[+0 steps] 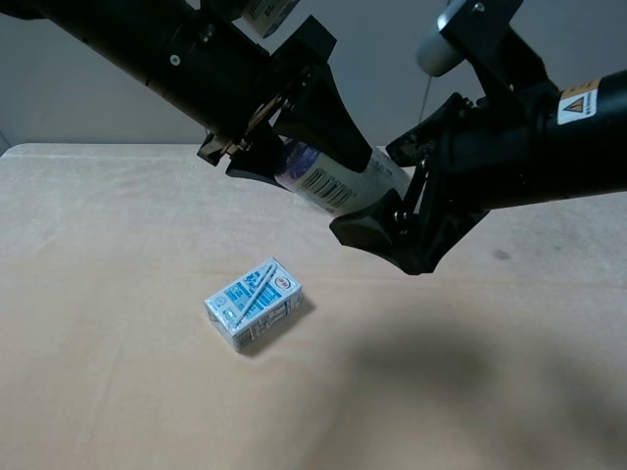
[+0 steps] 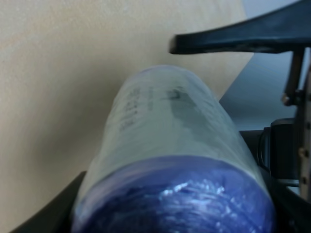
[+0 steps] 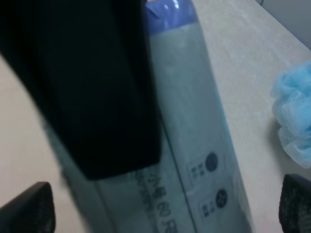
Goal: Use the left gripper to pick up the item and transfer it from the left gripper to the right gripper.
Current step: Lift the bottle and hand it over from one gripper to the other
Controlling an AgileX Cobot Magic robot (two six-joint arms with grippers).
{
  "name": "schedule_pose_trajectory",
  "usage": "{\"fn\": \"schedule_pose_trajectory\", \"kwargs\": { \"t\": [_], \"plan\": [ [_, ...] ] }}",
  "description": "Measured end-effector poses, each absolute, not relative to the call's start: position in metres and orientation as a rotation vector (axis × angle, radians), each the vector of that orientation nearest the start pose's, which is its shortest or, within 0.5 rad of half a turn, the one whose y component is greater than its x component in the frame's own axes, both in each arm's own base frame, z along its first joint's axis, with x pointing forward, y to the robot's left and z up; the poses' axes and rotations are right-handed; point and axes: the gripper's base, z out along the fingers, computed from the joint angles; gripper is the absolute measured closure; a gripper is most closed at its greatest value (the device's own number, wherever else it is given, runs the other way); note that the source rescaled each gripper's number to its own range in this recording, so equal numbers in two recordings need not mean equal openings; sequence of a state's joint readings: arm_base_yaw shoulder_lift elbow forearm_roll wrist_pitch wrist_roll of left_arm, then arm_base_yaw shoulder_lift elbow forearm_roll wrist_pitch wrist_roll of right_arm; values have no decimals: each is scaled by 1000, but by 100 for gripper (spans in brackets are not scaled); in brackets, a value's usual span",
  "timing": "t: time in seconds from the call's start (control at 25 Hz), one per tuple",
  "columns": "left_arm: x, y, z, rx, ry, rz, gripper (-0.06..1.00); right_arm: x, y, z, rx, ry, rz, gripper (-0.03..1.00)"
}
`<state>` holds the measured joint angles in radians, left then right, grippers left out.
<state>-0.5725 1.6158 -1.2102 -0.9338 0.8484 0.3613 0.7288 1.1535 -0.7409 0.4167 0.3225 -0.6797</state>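
The fingers of the left gripper point(image 1: 299, 162) are clamped on the item point(image 1: 328, 186), gripping it near its upper purple end. They hold it in the air above the drink carton point(image 1: 253, 304) and a little to that carton's right in the high view. The item tilts, its barcode label facing the high camera and its lower end running down toward the right gripper point(image 1: 367, 191). That gripper's fingers point(image 3: 29, 208) stand apart on either side of the item's lower half. One lies under it and one over it, and they seem not to press on it, though the close wrist view is too blurred to be sure. In the left wrist view the purple end fills the foreground, with one right finger crossing beyond the item. Below both grippers, the blue-and-white carton lies alone on the beige bench point(image 1: 118, 245), its straw side up. A light-blue mesh puff point(image 3: 294, 116) shows on the bench only in the right wrist view, so its place relative to the carton cannot be told. Farther back, above the carton, the right arm bears a yellow warning sticker point(image 1: 578, 101) and a grey knob point(image 1: 438, 49).
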Motion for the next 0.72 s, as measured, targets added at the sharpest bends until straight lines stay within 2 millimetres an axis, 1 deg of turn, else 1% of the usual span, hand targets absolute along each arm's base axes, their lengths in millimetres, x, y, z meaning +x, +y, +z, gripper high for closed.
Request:
{"fn": "schedule_pose_trajectory", "kwargs": {
  "t": [0.44, 0.64, 0.68, 0.72],
  "plan": [
    [257, -231, 289, 554, 2550, -1189, 94, 178, 174, 272, -1158, 1932, 371, -3],
    [257, -231, 289, 550, 2549, -1195, 94, 179, 175, 271, -1159, 1935, 370, -3],
    [257, -231, 289, 551, 2548, -1194, 94, 179, 175, 271, -1157, 1934, 370, 4],
    [257, -231, 289, 551, 2548, -1194, 94, 179, 175, 271, -1157, 1933, 370, 24]
  ]
}}
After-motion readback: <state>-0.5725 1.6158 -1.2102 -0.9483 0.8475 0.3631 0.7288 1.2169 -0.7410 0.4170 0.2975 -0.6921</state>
